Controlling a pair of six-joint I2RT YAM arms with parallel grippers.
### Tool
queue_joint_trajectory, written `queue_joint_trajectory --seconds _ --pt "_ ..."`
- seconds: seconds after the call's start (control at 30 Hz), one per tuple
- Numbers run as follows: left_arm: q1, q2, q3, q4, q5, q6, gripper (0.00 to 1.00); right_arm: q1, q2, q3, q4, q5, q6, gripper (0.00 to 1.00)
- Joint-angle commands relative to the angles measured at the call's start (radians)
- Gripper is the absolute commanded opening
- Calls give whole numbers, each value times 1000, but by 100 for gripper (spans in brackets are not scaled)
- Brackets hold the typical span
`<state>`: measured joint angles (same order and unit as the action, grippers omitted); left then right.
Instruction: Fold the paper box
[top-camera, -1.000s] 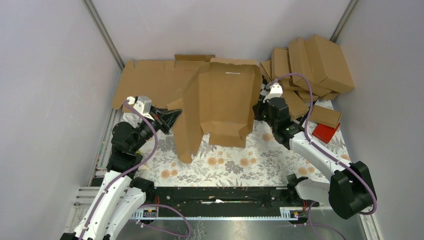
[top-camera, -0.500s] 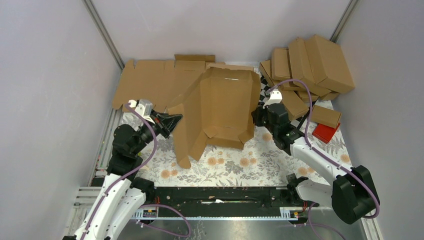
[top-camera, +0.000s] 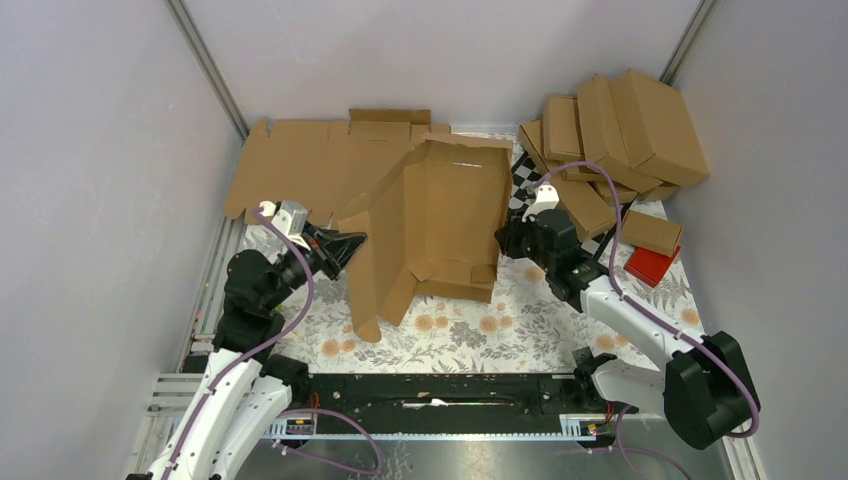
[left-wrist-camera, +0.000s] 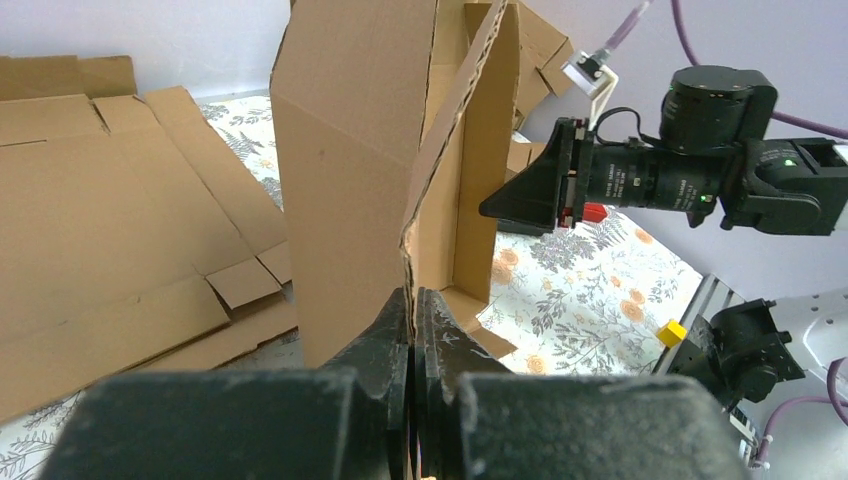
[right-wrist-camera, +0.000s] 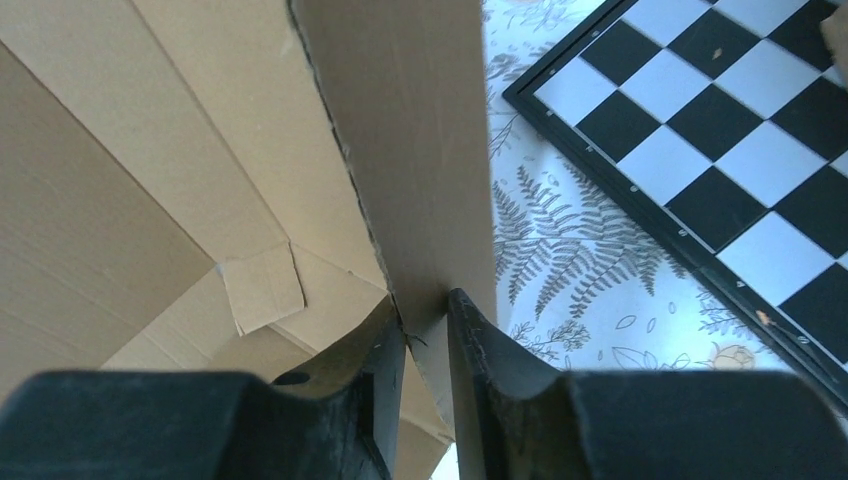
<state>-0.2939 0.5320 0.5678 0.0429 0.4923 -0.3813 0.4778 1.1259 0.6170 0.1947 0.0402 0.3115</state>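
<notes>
Left arm comes up from the near-left base, elbow bent, wrist turned right; left gripper (top-camera: 345, 243) is clamped tight on the left wall edge of the half-formed brown corrugated paper box (top-camera: 440, 215), and the wrist view shows the fingers (left-wrist-camera: 395, 325) pinched on the cardboard. Right arm stretches from the near-right base toward far-left, wrist aimed left; right gripper (top-camera: 503, 238) sits at the box's right wall, jaws narrowly parted and straddling the wall's lower edge, loose rather than pinching. The box stands mid-table between the two grippers, base panel tilted up, side walls raised, its far end on a flat brown die-cut cardboard sheet (top-camera: 300, 160). Floral tablecloth (top-camera: 470, 325) underneath. Far right: pile of closed brown cartons (top-camera: 620, 130), black-and-white checkered board (top-camera: 527, 175), small red block (top-camera: 650, 265). Plain grey walls (top-camera: 100, 150) around.
</notes>
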Motion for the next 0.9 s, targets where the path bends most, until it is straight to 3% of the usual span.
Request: queue_joint_trajectory --seconds 0.0,0.7,0.87 --pt "-2 15 41 -10 61 34 0 9 30 -13 35 -120 17 32" --pt "-2 82 122 -41 137 64 0 9 8 -77 24 -155 -19 54" --pt "-2 89 130 -66 143 68 0 8 -31 -97 41 -179 -22 74"
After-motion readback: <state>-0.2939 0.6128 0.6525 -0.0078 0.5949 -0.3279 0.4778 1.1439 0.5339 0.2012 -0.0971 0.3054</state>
